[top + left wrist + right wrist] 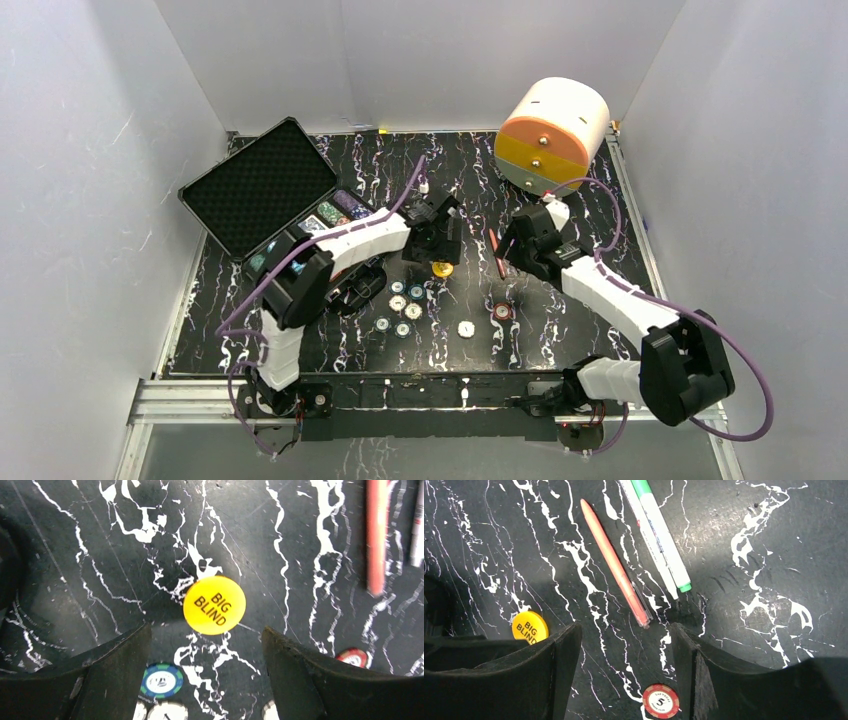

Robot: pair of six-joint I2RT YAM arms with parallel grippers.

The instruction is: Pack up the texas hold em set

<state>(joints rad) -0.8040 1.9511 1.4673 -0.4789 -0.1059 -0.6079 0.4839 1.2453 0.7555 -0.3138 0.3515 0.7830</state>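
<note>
The black case [262,188] lies open at the back left, its foam lid raised and chips in its compartments [338,210]. A yellow BIG BLIND button [442,269] lies on the table; in the left wrist view it [214,605] sits just beyond my open, empty left gripper [206,645]. Several chips [404,305] lie loose near the middle, and a white one [466,328] lies apart. A red chip [502,311] lies between the fingers of my open, empty right gripper [624,645], low in that view [660,701]. No card deck shows.
A big orange-and-white cylinder [552,134] stands at the back right. A red pen [615,562] and a green-and-white pen [659,532] lie just beyond the right gripper. White walls enclose the table on three sides.
</note>
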